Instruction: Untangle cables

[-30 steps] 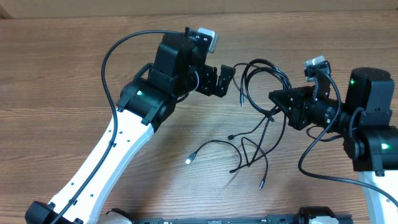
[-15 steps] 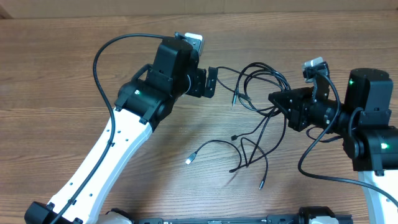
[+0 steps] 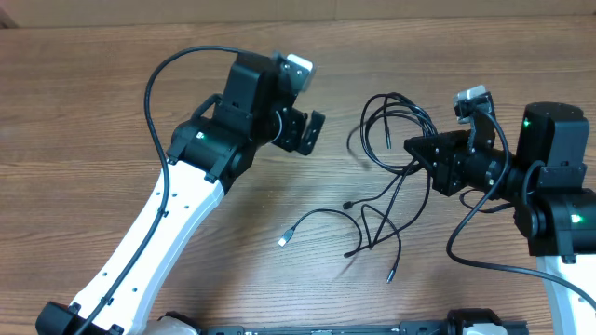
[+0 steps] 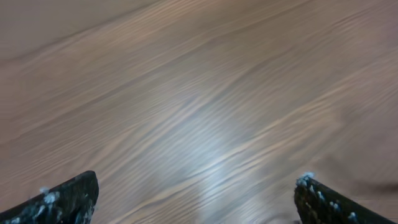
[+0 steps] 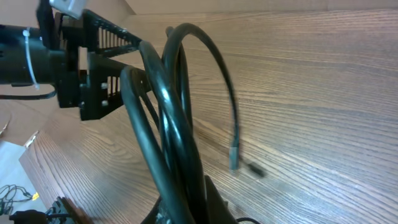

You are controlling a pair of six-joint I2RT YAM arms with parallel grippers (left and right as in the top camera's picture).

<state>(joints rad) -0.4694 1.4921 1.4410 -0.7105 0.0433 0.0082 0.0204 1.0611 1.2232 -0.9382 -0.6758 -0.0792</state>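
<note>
While the right arm's black two-finger gripper (image 3: 413,149) sits clamped shut on a bundle of thin black flexible cables (image 5: 171,140), right of centre in the overhead frame, their loops stand up over the brown wood-grain table (image 3: 84,112). Loose tails trail toward lower centre; one ends in a small silver-tipped plug (image 3: 282,241).

The left arm's black gripper (image 3: 307,132) hangs left of the loops and apart from them, its jaws spread wide with nothing between. Its wrist view shows bare wood only.

Risks, as I judge them:
- The right grip seems to pinch several strands together, so a pull would tighten the snarl rather than free it.
- The left jaws closing on two cords at once would do the same.
- A hard tug could strain the plugs.
</note>
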